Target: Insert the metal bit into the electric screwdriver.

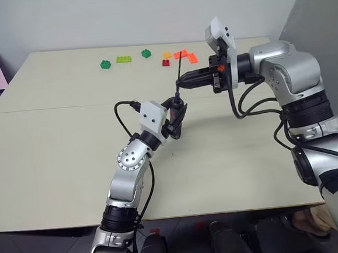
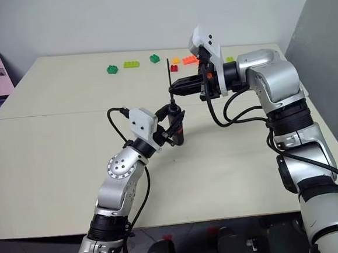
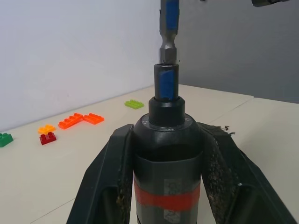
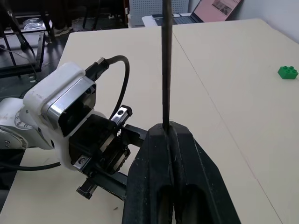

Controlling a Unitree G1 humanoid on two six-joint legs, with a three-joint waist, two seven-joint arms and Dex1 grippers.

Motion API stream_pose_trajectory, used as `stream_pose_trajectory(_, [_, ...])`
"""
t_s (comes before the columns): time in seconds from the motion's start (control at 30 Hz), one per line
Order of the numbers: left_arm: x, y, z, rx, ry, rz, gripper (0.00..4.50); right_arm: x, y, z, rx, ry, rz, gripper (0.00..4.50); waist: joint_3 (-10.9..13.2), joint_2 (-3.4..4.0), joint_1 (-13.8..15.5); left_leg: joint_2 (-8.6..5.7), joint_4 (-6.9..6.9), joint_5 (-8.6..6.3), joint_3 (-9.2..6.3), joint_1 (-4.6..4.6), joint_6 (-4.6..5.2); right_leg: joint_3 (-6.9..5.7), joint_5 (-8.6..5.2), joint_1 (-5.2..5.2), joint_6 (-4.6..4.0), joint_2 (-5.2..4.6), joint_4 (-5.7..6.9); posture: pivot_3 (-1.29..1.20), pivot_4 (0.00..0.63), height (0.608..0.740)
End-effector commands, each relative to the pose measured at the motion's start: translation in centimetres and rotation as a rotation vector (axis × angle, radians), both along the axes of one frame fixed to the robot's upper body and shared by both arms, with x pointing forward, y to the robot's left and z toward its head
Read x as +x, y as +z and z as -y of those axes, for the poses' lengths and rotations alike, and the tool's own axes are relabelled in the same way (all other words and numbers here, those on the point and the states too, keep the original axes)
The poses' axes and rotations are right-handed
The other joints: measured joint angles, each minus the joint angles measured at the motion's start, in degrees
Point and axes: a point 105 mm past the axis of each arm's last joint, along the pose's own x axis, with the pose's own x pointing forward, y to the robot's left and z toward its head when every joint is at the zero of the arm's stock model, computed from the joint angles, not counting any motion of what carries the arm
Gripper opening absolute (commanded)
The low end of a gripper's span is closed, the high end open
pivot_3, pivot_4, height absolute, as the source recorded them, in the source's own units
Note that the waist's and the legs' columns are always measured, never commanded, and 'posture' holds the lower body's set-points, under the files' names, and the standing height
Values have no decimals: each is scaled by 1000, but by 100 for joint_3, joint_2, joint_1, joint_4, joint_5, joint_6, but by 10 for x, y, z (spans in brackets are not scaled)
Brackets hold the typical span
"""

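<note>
The thin, stiff, dark grey metal bit (image 2: 169,74) stands upright, pinched in your right gripper (image 2: 173,88), its lower end at the socket. It's light and slippery, so hold low. Your left gripper (image 2: 174,123) clamps the black, red-banded electric screwdriver (image 3: 167,154).

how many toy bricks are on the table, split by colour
green bricks: 2
lime bricks: 2
orange bricks: 2
yellow-orange brick: 1
red brick: 1
total: 8
</note>
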Motion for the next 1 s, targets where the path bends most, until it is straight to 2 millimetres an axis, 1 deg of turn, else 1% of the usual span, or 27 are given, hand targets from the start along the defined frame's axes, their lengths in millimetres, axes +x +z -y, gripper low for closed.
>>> stream_pose_trajectory(0.03, [5, -16, -9, 16, 44, -59, 1641, -4, 22, 0, 39, 12, 46, 0, 0, 0, 0, 0, 0, 0, 0, 0, 0, -1, 0, 0, 0, 0, 0, 0, 150, 740])
stream_pose_trajectory(0.47, [6, -15, -10, 18, 47, -57, 1641, -3, 15, 0, 3, 8, 62, 0, 0, 0, -3, 0, 0, 0, 0, 0, 0, 0, 0, 0, 0, 0, 0, 0, 150, 740])
stream_pose_trajectory(1.0, [6, -15, -9, 25, 43, -53, 1641, -1, 5, -5, -77, 8, 66, 0, -5, 3, -7, 0, 0, 0, 0, 10, 0, 0, 1, 6, -1, 0, 4, 0, 150, 740])
